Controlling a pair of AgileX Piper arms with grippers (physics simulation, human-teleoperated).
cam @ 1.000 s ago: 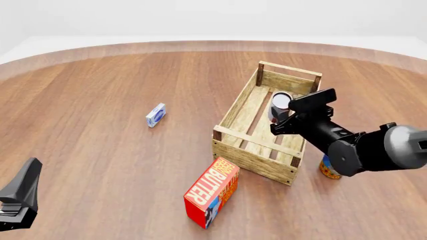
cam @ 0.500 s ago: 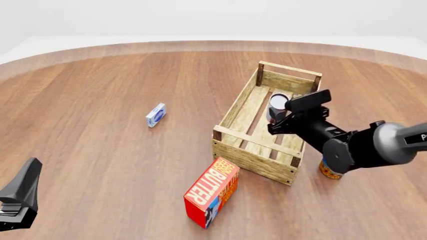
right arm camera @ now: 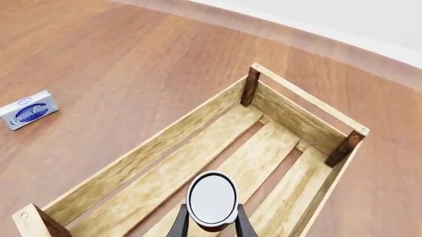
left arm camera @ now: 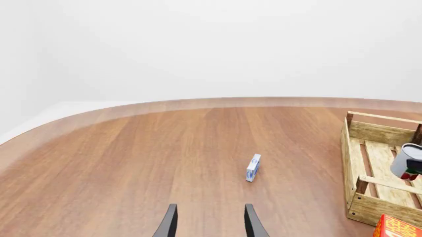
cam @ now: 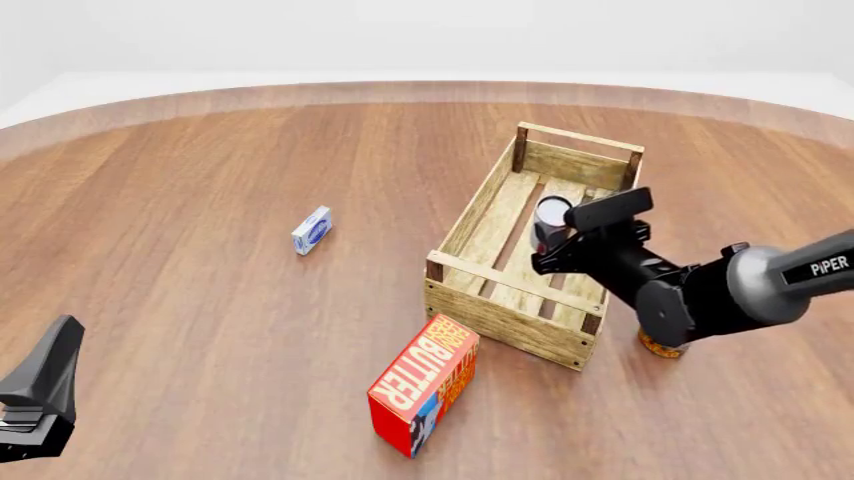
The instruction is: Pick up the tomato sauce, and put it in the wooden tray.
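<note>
The tomato sauce (cam: pixel 551 213) is a small can with a silver-white top and hangs upright inside the wooden tray (cam: pixel 499 318), low over its slatted floor. My right gripper (cam: pixel 550 236) is shut on the can from the near side. The right wrist view looks down on the can's top (right arm camera: pixel 212 199), with a dark finger (right arm camera: pixel 179 224) on either side of it and the tray's slats (right arm camera: pixel 165 173) beneath. Far from all this, at the near left edge, my left gripper (cam: pixel 34 400) stands open and holds nothing, as its fingers (left arm camera: pixel 170 223) show.
A red butter box (cam: pixel 424 383) lies just in front of the tray's near corner. A blue and yellow can (cam: pixel 657 345) stands right of the tray, partly hidden by my right arm. A small blue and white box (cam: pixel 311 230) lies left of the tray.
My right gripper has come down and a little to the left with the can, which now sits lower inside the tray. The left arm has not moved.
</note>
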